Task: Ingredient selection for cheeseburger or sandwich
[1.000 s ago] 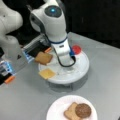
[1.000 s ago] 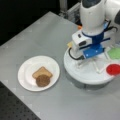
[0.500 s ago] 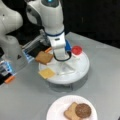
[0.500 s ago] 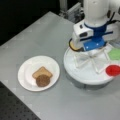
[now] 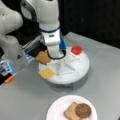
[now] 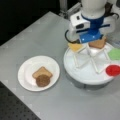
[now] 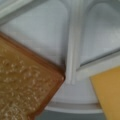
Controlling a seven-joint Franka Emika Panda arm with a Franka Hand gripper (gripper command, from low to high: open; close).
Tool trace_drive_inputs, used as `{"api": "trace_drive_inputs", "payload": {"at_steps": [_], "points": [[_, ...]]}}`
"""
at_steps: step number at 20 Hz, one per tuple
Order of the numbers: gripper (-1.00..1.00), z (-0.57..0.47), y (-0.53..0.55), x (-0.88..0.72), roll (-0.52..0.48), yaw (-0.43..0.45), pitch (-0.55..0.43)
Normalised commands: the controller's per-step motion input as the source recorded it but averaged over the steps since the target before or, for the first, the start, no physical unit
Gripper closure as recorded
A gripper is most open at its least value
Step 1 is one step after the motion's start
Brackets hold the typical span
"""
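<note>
- The gripper (image 5: 58,58) hung low over the white divided tray (image 5: 82,68), at centre frame in a front view; whether its fingers were spread or pressed together cannot be told.
- On that tray lay a toast slice (image 5: 43,57), a yellow cheese square (image 5: 46,73), a red tomato disc (image 5: 76,50) and a green lettuce leaf (image 6: 115,53).
- The wrist view showed the toast at lower left and the cheese at lower right, a divider between them.
- On the white plate (image 6: 27,67), at left in a front view, the dark-brown patty (image 6: 42,80) overlapped another toast slice (image 6: 41,71).
</note>
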Motion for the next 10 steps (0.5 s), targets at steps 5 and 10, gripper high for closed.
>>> {"api": "trace_drive_inputs", "payload": {"at_steps": [5,10], "points": [[-1.0,0.2,-0.44,0.33,0.246,-0.241,0.383],[-1.0,0.09,-0.44,0.36,0.406,-0.346,0.343]]}}
